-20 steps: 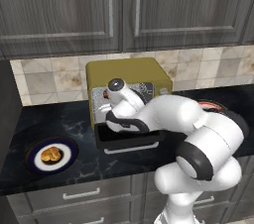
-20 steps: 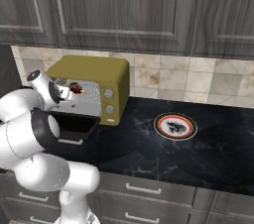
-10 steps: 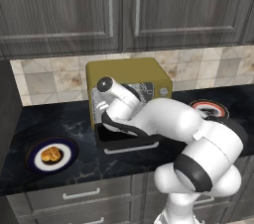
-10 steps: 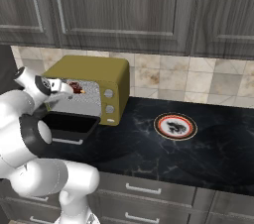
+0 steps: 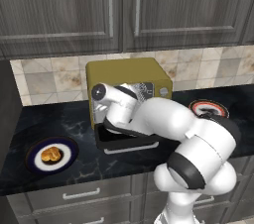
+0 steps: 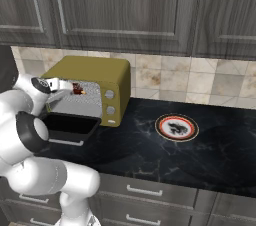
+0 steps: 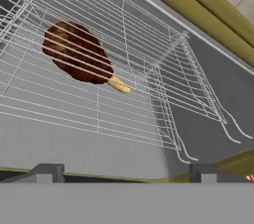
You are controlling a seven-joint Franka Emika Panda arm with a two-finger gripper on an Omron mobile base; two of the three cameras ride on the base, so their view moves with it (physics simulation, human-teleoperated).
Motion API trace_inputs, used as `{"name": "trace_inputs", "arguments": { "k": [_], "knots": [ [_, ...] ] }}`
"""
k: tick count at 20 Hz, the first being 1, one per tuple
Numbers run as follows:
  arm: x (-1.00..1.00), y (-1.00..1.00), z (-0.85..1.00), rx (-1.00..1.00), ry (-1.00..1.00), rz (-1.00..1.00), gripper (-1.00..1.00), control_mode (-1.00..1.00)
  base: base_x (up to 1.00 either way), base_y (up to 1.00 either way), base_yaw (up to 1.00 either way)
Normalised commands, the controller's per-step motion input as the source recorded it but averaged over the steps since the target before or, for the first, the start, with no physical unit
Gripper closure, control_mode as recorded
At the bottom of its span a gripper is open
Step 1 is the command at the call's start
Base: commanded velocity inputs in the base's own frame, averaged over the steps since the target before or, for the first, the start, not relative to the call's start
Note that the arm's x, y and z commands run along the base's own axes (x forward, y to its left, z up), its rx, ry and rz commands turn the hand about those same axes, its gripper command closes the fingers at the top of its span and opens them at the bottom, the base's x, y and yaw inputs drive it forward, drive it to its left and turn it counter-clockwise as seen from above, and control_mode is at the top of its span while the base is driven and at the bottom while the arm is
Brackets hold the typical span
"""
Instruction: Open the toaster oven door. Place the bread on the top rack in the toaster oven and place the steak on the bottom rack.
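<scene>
Steak [image 7: 77,53] dark reddish-brown, flat, lying on wire rack [image 7: 149,84]; pincer [image 7: 124,171] spread wide, empty.

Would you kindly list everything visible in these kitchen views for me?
toaster oven: one, olive-yellow, on the counter against the tiles
toaster oven door: one, black, folded down open
wire racks: grey, inside the oven
piece of meat: one, dark red-brown with a yellow end, on a rack in the oven
bread: one, golden-brown, on the dark-rimmed plate
dark-rimmed plate: one, left of the oven
red-rimmed plate: one, right of the oven, dark shape at its centre
counter: black marble
cabinets: dark grey, above and below
arm: white, reaching to the oven
gripper: open, facing the cavity
</scene>
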Motion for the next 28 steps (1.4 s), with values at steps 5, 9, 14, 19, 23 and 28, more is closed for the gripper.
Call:
{"name": "trace_inputs", "arguments": {
  "k": [5, 9, 14, 19, 23, 28],
  "knots": [
    [0.17, -0.01, 0.02, -0.08, -0.15, 0.09, -1.0, -1.0, 0.0, 0.0, 0.0],
    [0.2, -0.01, 0.12, 0.0, -0.05, 0.01, -1.0, -1.0, 0.0, 0.0, 0.0],
    [0.23, 0.0, 0.11, 0.01, 0.0, -0.02, -1.0, -1.0, 0.0, 0.0, 0.0],
    [0.15, -0.04, 0.08, 0.01, 0.0, -0.01, -1.0, -1.0, 0.0, 0.0, 0.0],
    [0.2, -0.11, 0.0, 0.02, 0.0, 0.0, -1.0, -1.0, 0.0, 0.0, 0.0],
    [0.23, -0.04, -0.04, 0.04, 0.0, 0.0, -1.0, -1.0, 0.0, 0.0, 0.0]
  ]
}}
